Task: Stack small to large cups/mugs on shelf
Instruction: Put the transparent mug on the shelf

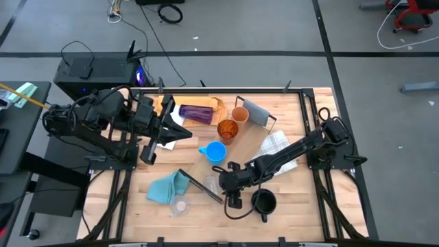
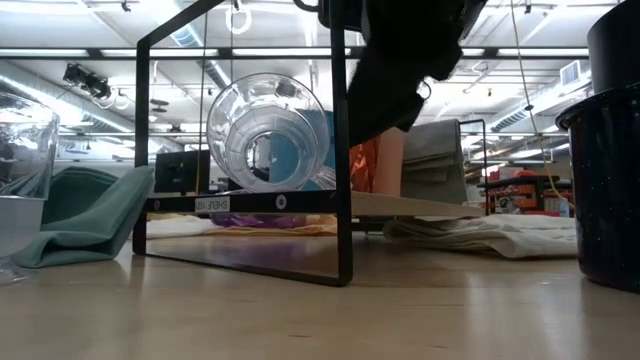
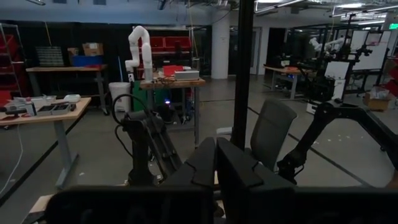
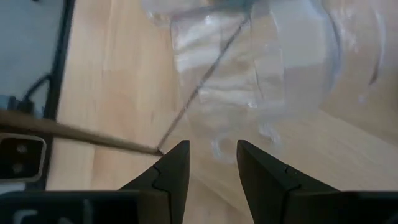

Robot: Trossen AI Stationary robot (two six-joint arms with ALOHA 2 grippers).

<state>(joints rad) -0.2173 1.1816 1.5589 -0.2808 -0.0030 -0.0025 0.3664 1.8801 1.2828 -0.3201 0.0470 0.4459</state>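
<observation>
The right gripper (image 1: pixel 233 200) hangs low over the near middle of the table (image 1: pixel 309 213), its jaws partly open with nothing between them. In the right wrist view a clear cup (image 4: pixel 267 68) lies on its side just ahead of the fingertips (image 4: pixel 177 155), apart from them. The low view shows this clear cup (image 2: pixel 268 132) resting on the shelf (image 2: pixel 400 205), mouth toward the camera. A dark mug (image 1: pixel 263 202) stands just beside the right gripper. A second clear cup (image 1: pixel 180 204) sits near the teal cloth (image 1: pixel 167 186).

The light blue mug (image 1: pixel 215 151), amber cup (image 1: pixel 227 129), tan cup (image 1: pixel 239 114) and purple tumbler (image 1: pixel 196 113) are grouped in the table's middle and far part.

The left gripper (image 1: pixel 148 154) waits at the table's left edge, jaws closed and holding nothing.
</observation>
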